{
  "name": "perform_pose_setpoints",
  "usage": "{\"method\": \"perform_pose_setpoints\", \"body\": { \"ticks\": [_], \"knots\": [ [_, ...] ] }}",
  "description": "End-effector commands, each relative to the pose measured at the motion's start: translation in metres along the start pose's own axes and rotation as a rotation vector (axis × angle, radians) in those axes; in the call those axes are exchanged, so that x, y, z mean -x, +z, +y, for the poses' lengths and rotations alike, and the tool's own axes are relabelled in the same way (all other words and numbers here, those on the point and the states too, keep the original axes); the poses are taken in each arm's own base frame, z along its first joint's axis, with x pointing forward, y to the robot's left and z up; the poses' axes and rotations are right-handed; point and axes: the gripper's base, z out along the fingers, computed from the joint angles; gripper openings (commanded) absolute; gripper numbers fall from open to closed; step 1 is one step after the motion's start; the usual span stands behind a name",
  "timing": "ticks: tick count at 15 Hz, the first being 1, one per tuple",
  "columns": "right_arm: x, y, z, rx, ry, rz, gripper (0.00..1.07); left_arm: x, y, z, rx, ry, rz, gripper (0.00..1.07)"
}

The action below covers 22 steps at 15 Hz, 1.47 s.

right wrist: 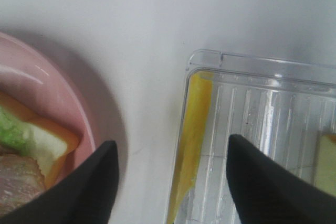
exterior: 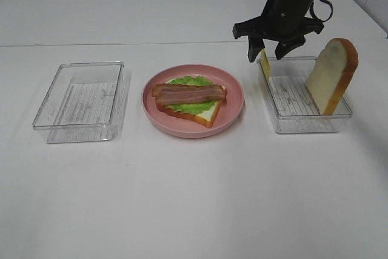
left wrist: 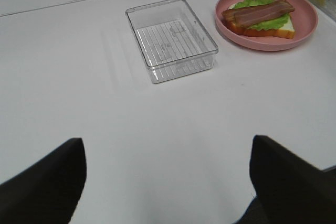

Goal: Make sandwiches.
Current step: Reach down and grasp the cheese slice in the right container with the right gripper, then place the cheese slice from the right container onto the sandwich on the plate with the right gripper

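Bright, even light, soft shadows (faint glare on the clear tray point(right wrist: 262, 61)); the right wrist view is blurry.

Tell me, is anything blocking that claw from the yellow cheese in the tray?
Nothing covers the cheese slice; the right gripper hangs above it. The wall of the clear tray that it leans on also lies between the open jaws.

White flat table point(exterior: 194, 198) in front of me carries three things in a row across its middle. Round pink plate point(exterior: 230, 112) at centre. Clear rectangular plastic tray point(exterior: 85, 101), ribbed floor, lies toward the table's left edge on my left, near the plate but apart. Second clear rectangular plastic tray point(exterior: 291, 98) sits toward the right edge, just beside the plate, not touching.
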Motion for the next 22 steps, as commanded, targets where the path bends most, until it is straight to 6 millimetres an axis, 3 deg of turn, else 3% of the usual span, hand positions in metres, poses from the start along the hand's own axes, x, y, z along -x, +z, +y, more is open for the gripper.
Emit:
{"method": "perform_pose_setpoints", "body": {
  "ticks": [1, 4, 6, 8, 12, 17, 19, 22],
  "knots": [
    [-0.001, 0.009, 0.000, -0.001, 0.002, 0.011, 0.52, 0.000, -0.001, 0.000, 0.002, -0.006, -0.018, 0.81],
    [0.000, 0.009, 0.000, 0.000, 0.022, -0.004, 0.35, 0.000, -0.001, 0.000, 0.002, -0.006, -0.018, 0.81],
    [-0.001, 0.009, -0.001, -0.003, 0.024, 0.002, 0.13, 0.000, -0.001, 0.000, 0.002, -0.006, -0.018, 0.81],
    [-0.001, 0.009, -0.001, -0.005, 0.022, 0.010, 0.00, 0.000, -0.001, 0.000, 0.002, -0.006, -0.018, 0.81],
    [0.000, 0.002, -0.001, -0.004, 0.023, 0.002, 0.00, 0.000, -0.001, 0.000, 0.002, -0.006, -0.018, 0.81],
    [0.010, -0.039, 0.003, 0.038, 0.046, -0.071, 0.00, 0.000, -0.001, 0.000, 0.002, -0.006, -0.018, 0.81],
    [0.014, -0.067, 0.011, 0.131, 0.060, -0.118, 0.00, 0.000, -0.001, 0.000, 0.002, -0.006, -0.018, 0.81],
    [0.012, -0.077, 0.028, 0.326, 0.066, -0.098, 0.00, 0.000, -0.001, 0.000, 0.002, -0.006, -0.018, 0.81]
  ]
}}
